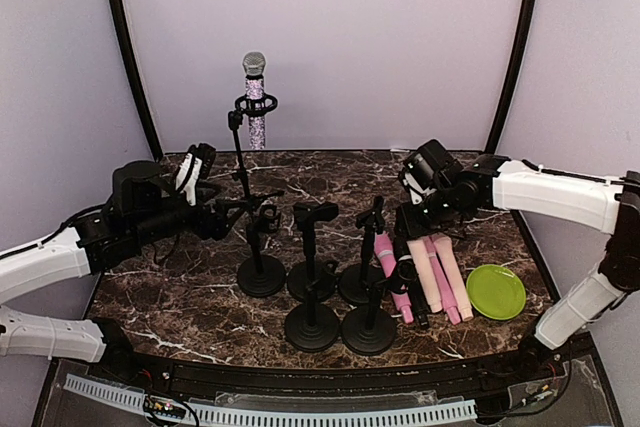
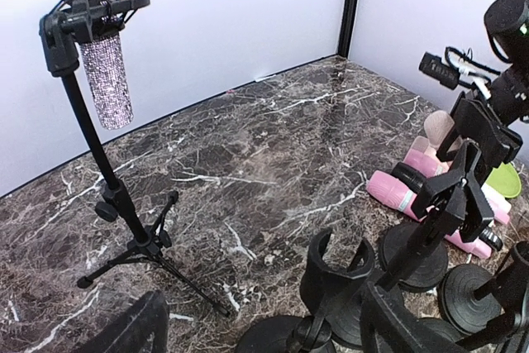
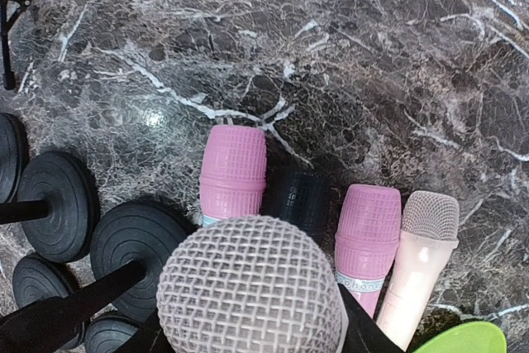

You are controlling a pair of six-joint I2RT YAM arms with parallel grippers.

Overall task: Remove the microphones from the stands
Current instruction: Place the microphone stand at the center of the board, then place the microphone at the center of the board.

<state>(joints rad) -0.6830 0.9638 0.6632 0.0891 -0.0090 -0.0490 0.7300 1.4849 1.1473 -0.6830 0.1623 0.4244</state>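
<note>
In the right wrist view a microphone with a grey mesh head [image 3: 248, 287] fills the lower middle, close to the camera. My right gripper [image 3: 256, 335] is shut on it, with black fingers showing on either side below the head. From above, that gripper [image 1: 415, 217] hovers over the row of lying microphones. My left gripper [image 1: 228, 217] stands open beside an empty black stand clip [image 1: 265, 217]. Seen from the left wrist, the clip [image 2: 331, 274] sits beyond the wide-apart jaws of the left gripper [image 2: 260, 320]. A glitter microphone [image 1: 256, 107] stands in a tall tripod stand [image 1: 240, 162] at the back.
Several round-base stands [image 1: 312, 322] cluster in the middle. Below my right gripper lie a pink microphone [image 3: 233, 171], a black one [image 3: 302, 200], another pink [image 3: 368, 221] and a pale one [image 3: 426, 229]. A green plate [image 1: 496, 291] sits at the right.
</note>
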